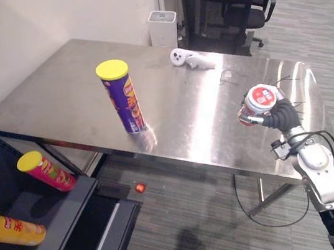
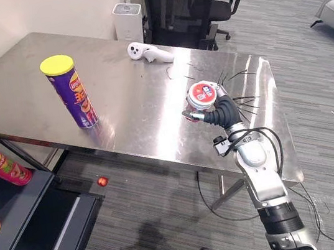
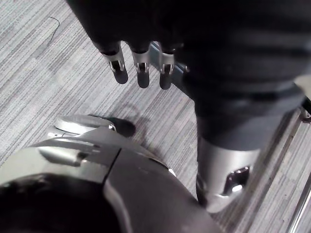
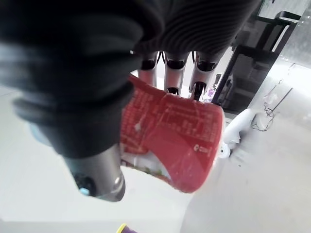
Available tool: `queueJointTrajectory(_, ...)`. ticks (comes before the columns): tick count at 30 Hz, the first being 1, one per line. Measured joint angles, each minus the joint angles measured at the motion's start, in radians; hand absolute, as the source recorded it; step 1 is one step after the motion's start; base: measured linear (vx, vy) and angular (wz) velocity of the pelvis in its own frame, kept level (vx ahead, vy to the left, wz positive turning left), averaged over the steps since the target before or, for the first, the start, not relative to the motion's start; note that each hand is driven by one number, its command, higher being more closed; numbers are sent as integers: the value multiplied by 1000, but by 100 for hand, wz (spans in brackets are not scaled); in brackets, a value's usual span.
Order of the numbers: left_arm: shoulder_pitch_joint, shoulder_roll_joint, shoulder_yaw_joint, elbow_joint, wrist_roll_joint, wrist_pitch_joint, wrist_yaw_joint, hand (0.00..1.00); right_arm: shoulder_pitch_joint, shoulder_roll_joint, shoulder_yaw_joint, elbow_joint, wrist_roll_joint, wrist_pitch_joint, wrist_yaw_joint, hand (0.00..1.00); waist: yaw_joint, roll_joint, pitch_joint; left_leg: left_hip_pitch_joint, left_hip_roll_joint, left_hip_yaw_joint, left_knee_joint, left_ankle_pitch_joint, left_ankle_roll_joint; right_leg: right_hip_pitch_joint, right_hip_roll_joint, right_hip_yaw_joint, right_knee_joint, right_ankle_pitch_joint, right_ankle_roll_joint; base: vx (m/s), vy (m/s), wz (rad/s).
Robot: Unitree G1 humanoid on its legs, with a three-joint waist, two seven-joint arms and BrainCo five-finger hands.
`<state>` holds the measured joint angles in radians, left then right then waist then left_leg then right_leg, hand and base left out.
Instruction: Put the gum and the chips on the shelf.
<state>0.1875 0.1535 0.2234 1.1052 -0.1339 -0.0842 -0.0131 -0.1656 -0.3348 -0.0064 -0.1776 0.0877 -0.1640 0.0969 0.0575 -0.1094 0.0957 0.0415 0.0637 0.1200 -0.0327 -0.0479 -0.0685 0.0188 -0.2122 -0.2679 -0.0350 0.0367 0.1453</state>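
Note:
A red gum tub [image 1: 262, 99] with a white-rimmed lid is held over the right part of the steel table [image 1: 175, 98]; my right hand [image 1: 281, 115] is shut on it, fingers and thumb wrapped round its red side [image 4: 170, 136]. A tall purple chips can [image 1: 122, 97] with a yellow lid stands upright near the table's front edge, well left of that hand. The dark shelf [image 1: 61, 216] sits low at the left, beside the table. My left hand [image 3: 141, 68] hangs over the carpet, fingers straight and empty.
Two chip cans stand on the shelf: a red one [image 1: 47, 171] and a yellow-orange one [image 1: 9, 229]. White controllers [image 1: 190, 58] rest at the table's far side. A black office chair [image 1: 219, 10] and a white bin [image 1: 163, 28] stand behind. A small red object [image 1: 140, 187] lies on the floor.

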Motion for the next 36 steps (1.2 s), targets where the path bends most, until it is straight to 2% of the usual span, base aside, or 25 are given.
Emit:
queueJointTrajectory(9,14,-14,9,8,1,1,-1,0,69,1,-24,-23,2,-10,20,100,0,26,-38,15,5,6,8,-6,-5,13,3,7,2,0,1,-5,-4,-2)
queueJointTrajectory(10,12,-21,21,6,0,1,0,0,72,4,-18,-20,2,-10,21,100,1,32,-32,-11,15,5,69,-35,-7,0,4,9,35,-5,-6,-52,-5,-3)
queueJointTrajectory(11,11,-26,23,5,-3,1,0,0,71,4,-12,-19,5,-10,21,100,1,43,-20,-63,32,-7,181,-80,-10,-31,6,8,108,-30,-13,-77,-3,1)
queueJointTrajectory(14,4,-28,30,-8,-21,0,1,0,72,14,11,-6,11,-10,19,100,0,52,0,-135,33,-98,299,-120,-16,-49,-10,-34,226,-111,-13,-130,-36,47)
queueJointTrajectory(15,4,-29,30,-9,-21,0,0,0,72,22,17,-6,12,-10,19,100,1,60,3,-144,31,-123,294,-119,-16,-47,-10,-57,230,-116,-14,-145,-86,97)
queueJointTrajectory(18,0,-31,44,-10,-35,1,1,0,69,60,42,-3,35,-11,18,100,8,56,4,-181,15,-260,179,-30,-35,-32,-12,-195,193,-126,-17,-153,-113,135)
queueJointTrajectory(19,-2,-36,52,-11,-49,2,4,0,57,58,43,0,39,-11,16,100,8,66,7,-197,15,-307,119,10,-41,-41,-7,-254,191,-126,-19,-109,-100,121)
queueJointTrajectory(20,-1,-38,56,-11,-49,3,7,0,48,57,43,2,39,-11,13,100,17,74,11,-204,26,-310,88,11,-40,-46,3,-277,193,-125,-34,-155,-182,136)
queueJointTrajectory(21,-4,-38,60,-10,-50,7,11,0,34,58,42,2,39,-11,8,100,29,78,13,-214,59,-268,15,-5,-6,-49,25,-303,159,-108,-66,-149,-161,111)
queueJointTrajectory(22,-11,-31,74,-8,-54,8,14,0,22,59,41,5,39,-11,2,100,33,59,12,-220,73,-175,-15,-37,49,-50,19,-344,118,-92,-81,-158,-129,132)
queueJointTrajectory(23,-24,-34,100,-2,-60,9,20,0,8,57,22,6,38,-13,-8,100,32,54,18,-267,79,-56,46,-11,76,-52,-7,-397,114,-89,-80,-106,-43,139)
queueJointTrajectory(24,-25,-47,110,6,-60,10,27,0,5,65,-19,12,38,-12,-28,100,31,56,24,-300,87,82,186,37,133,-58,-47,-451,144,-91,-84,-66,-19,138)
queueJointTrajectory(25,-16,-62,121,5,-60,10,29,0,12,68,-50,14,37,-11,-37,100,28,60,22,-296,104,170,283,62,168,-54,-60,-486,173,-94,-87,-44,-47,175)
queueJointTrajectory(26,-4,-93,135,-22,-60,10,29,0,16,56,-111,17,36,-12,-58,100,11,118,17,-302,115,262,316,108,164,-45,-67,-540,232,-105,-97,-49,-2,150)
queueJointTrajectory(27,-3,-98,135,-39,-59,7,29,0,16,58,-136,21,36,-11,-66,100,2,118,21,-301,108,282,288,143,177,-54,-72,-545,249,-122,-102,-98,12,161)
queueJointTrajectory(28,-5,-96,144,-57,-59,5,28,0,21,65,-160,22,31,-11,-68,100,-5,104,15,-291,77,269,169,221,146,-64,-54,-546,194,-116,-111,-197,12,124)
queueJointTrajectory(29,-12,-82,168,-61,-57,6,28,0,29,74,-175,19,30,-13,-67,100,-13,78,8,-263,44,269,84,254,129,-55,-46,-581,127,-104,-118,-199,-46,109)
queueJointTrajectory(30,-13,-85,187,-47,-57,11,28,0,31,80,-186,22,30,-12,-66,100,-5,80,7,-251,72,316,157,158,136,-57,-41,-615,121,-86,-126,-155,-63,89)
queueJointTrajectory(31,4,-99,209,-41,-55,20,27,0,46,93,-186,21,29,-11,-67,100,-11,81,8,-208,86,338,195,83,89,-49,-44,-636,121,-80,-122,-72,29,78)
queueJointTrajectory(32,28,-130,226,-35,-46,23,29,0,75,91,-198,15,29,-10,-67,100,-25,105,0,-141,90,313,108,59,28,-41,-28,-667,117,-70,-110,-54,96,73)
queueJointTrajectory(33,34,-138,225,-31,-44,23,27,0,85,92,-207,15,29,-10,-67,100,-26,127,-6,-127,87,295,67,58,19,-37,-19,-678,114,-64,-108,-106,182,59)
queueJointTrajectory(34,40,-143,227,-30,-40,26,28,0,100,100,-221,15,29,-8,-67,100,-27,135,-9,-117,86,281,24,50,8,-35,-9,-693,106,-54,-103,-137,176,43)
queueJointTrajectory(36,46,-139,250,-30,-38,29,29,0,125,135,-231,15,28,0,-66,100,-25,115,-10,-111,60,272,-37,81,19,-30,-10,-719,80,-20,-97,-129,148,36)
